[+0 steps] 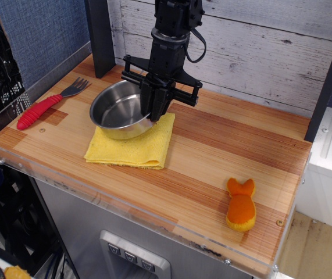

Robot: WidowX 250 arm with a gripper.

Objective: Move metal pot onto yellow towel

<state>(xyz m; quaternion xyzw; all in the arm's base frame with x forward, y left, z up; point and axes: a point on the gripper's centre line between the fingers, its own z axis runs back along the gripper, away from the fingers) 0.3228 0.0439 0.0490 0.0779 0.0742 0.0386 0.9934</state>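
Observation.image is our only view. In it we see the gripper clamped narrow on the right rim of the metal pot, fingers pointing straight down. The pot sits low over the far half of the yellow towel; its left edge overhangs the cloth toward 9 o'clock, and we cannot tell whether its base touches yet. We judge the pot stiff, light and slick, so a rim pinch lets it tilt or slip; the rim at 3 o'clock, where we hold it, looks like the soundest hold. The towel is soft and may bunch. A red-handled fork lies at 9 o'clock on the wooden table; an orange stuffed toy lies at 4 o'clock.
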